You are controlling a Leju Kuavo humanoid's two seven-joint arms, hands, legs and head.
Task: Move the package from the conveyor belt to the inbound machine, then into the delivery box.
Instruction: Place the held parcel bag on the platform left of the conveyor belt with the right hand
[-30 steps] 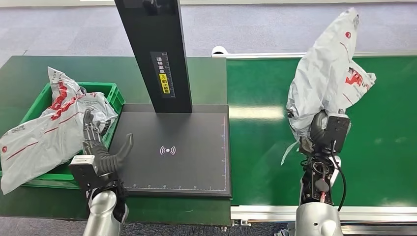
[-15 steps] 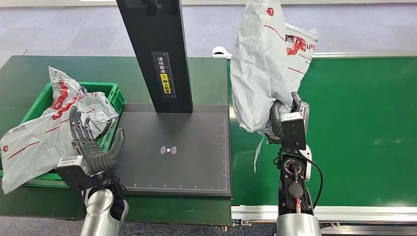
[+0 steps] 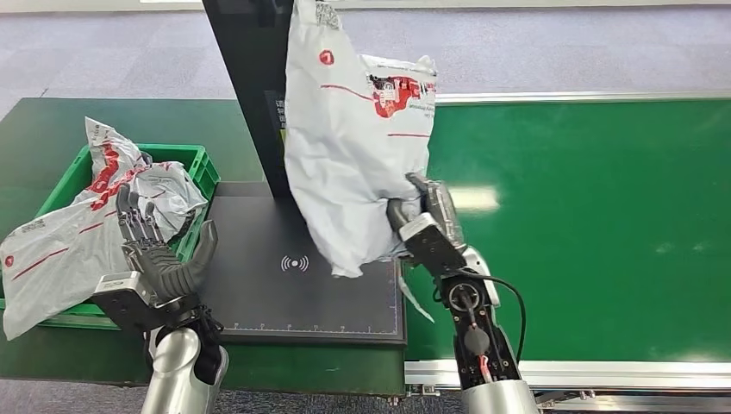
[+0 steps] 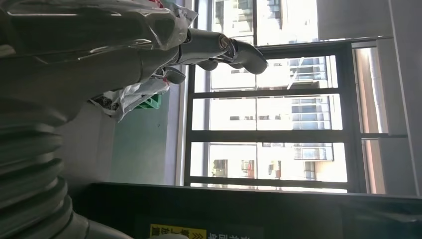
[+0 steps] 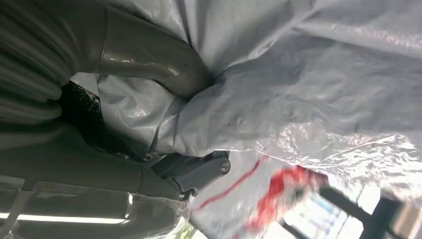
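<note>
A grey plastic package (image 3: 358, 138) with red print hangs upright over the right part of the black inbound machine pad (image 3: 259, 285). My right hand (image 3: 422, 226) grips its lower edge; up close, the thumb (image 5: 149, 57) presses into the crumpled package (image 5: 308, 94). My left hand (image 3: 159, 259) is open with fingers spread, raised at the pad's left edge beside the green delivery box (image 3: 203, 168). The left hand's fingers (image 4: 219, 47) hold nothing. Two grey packages (image 3: 86, 224) lie in the box.
The machine's black post (image 3: 250, 86) rises behind the held package. The green conveyor belt (image 3: 603, 224) stretches to the right, with a metal rail (image 3: 603, 373) at its near edge. Green table surface (image 3: 52, 129) surrounds the box.
My right hand has carried the package leftward from above the belt to over the machine pad. My left hand has stayed beside the box, shifting only slightly.
</note>
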